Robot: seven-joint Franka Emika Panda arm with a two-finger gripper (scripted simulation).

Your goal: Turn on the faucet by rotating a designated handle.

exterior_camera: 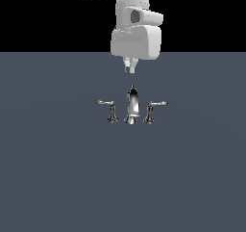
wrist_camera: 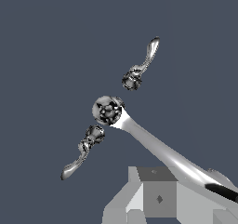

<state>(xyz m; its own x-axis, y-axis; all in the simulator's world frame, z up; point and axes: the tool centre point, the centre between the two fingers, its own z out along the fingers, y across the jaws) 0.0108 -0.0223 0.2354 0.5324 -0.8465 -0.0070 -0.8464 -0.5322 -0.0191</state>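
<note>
gripper [exterior_camera: 129, 68] hanging above and behind the spout, touching nothing, fingers look pretty much pressed together | faucet [exterior_camera: 131, 106] mid-floor | handle [exterior_camera: 154, 107] on the exterior view's right of the spout, untouched

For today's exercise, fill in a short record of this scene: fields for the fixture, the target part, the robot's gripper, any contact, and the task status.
fixture: faucet, chrome, three pieces standing on a flat grey surface
target part: handle, the lever on the exterior view's right of the spout
other lever: twin on the exterior view's left
gripper: hangs above the spout, jaws close together
contact: none visible
task status: handle not yet grasped
</note>
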